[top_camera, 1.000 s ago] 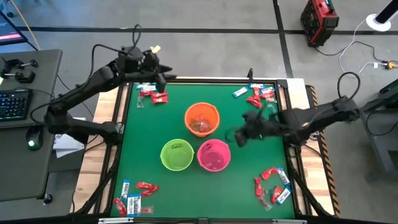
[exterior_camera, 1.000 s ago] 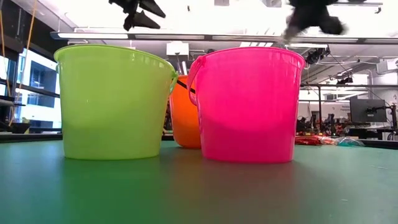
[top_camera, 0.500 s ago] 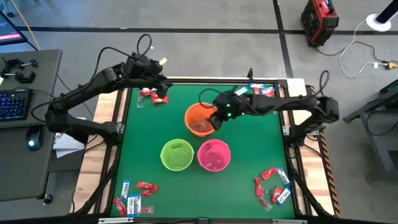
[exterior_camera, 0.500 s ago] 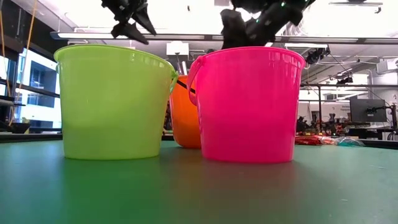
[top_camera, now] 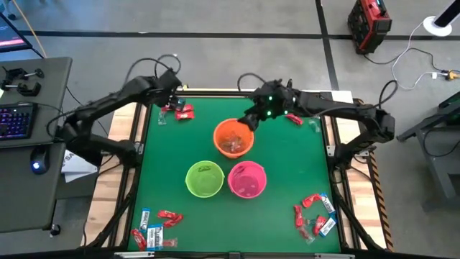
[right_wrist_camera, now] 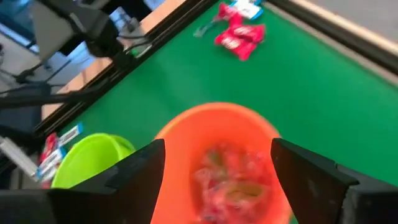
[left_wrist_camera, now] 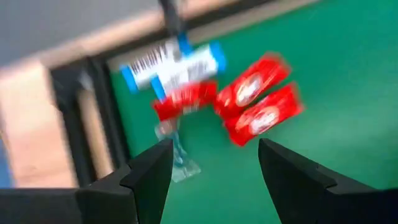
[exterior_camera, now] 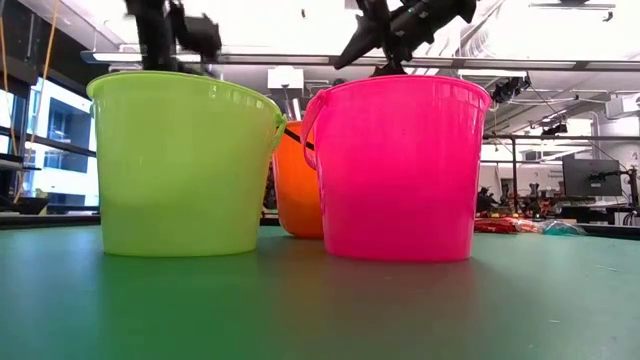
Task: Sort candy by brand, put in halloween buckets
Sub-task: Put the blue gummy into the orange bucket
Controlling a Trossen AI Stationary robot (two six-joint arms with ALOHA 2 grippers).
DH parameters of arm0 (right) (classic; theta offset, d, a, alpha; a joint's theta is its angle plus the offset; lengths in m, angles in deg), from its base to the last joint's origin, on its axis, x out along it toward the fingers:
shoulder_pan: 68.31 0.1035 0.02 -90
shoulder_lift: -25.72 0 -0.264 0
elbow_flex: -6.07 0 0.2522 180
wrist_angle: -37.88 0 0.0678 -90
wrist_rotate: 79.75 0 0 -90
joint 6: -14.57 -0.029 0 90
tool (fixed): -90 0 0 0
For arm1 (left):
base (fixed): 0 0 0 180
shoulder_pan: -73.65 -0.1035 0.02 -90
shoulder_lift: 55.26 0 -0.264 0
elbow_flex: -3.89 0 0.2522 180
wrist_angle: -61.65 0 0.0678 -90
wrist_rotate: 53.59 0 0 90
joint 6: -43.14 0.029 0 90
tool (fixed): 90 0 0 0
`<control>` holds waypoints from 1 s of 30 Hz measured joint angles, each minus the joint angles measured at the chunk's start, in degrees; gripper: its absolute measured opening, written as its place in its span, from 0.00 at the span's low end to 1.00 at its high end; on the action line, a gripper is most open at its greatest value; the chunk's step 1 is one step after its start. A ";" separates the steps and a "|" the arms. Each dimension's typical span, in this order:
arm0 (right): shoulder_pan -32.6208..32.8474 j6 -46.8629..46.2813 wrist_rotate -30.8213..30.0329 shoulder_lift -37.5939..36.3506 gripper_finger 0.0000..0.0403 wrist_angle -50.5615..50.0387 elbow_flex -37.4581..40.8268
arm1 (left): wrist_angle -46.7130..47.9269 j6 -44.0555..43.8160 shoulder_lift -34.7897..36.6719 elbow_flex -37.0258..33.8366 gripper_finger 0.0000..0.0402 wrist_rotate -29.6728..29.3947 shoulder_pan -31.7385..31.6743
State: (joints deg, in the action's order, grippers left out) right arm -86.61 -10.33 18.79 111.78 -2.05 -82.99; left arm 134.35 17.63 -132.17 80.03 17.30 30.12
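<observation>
Three buckets stand mid-table: orange point(top_camera: 233, 138), lime green point(top_camera: 205, 179), hot pink point(top_camera: 247, 180). My right gripper point(top_camera: 251, 120) hangs open above the orange bucket's far rim; in its wrist view the open fingers point(right_wrist_camera: 134, 177) frame the bucket point(right_wrist_camera: 217, 130), which has wrapped candy point(right_wrist_camera: 230, 180) in its bottom. My left gripper point(top_camera: 175, 106) hovers open over the far-left candy pile point(left_wrist_camera: 249, 99) of red and blue-and-white pieces lying flat on the mat, touching none of them.
More candy lies in piles at the near left point(top_camera: 154, 230), near right point(top_camera: 315, 214) and far right point(top_camera: 295, 118), the last partly under my right arm. A raised frame point(top_camera: 140, 144) borders the green mat. Free mat lies between buckets and piles.
My right gripper has swung from beside the pink bucket toward the table's far edge, passing over the orange bucket to its far rim, and has opened on the way. My left gripper has come down toward the far-left candy pile, staying open.
</observation>
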 joint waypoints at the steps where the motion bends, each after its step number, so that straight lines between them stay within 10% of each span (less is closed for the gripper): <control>1: -0.44 0.13 -0.09 -0.04 0.71 -0.84 -0.74 | -1.56 0.08 -1.77 -2.08 0.57 1.94 -1.88; 6: -1.27 -0.09 -0.06 -0.08 0.71 -1.95 -1.84 | -5.42 -1.94 -10.75 -6.35 0.57 7.30 -7.41; 12: -0.62 -0.54 -0.05 -0.08 0.71 -2.58 -1.86 | -7.49 -6.28 -16.12 -8.46 0.57 -2.97 -7.75; 22: 0.74 -0.07 -2.71 -0.06 0.71 -5.04 -1.86 | -15.77 -12.39 -16.21 -14.88 0.55 -2.01 -7.32; 30: 0.72 -0.11 -2.75 -0.06 0.71 -6.67 -1.86 | -16.44 -13.33 -16.26 -14.85 0.17 0.72 -7.44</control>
State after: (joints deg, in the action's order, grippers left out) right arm -85.89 -10.45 16.03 111.72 -8.72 -84.85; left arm 117.91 4.29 -148.43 65.17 18.03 22.68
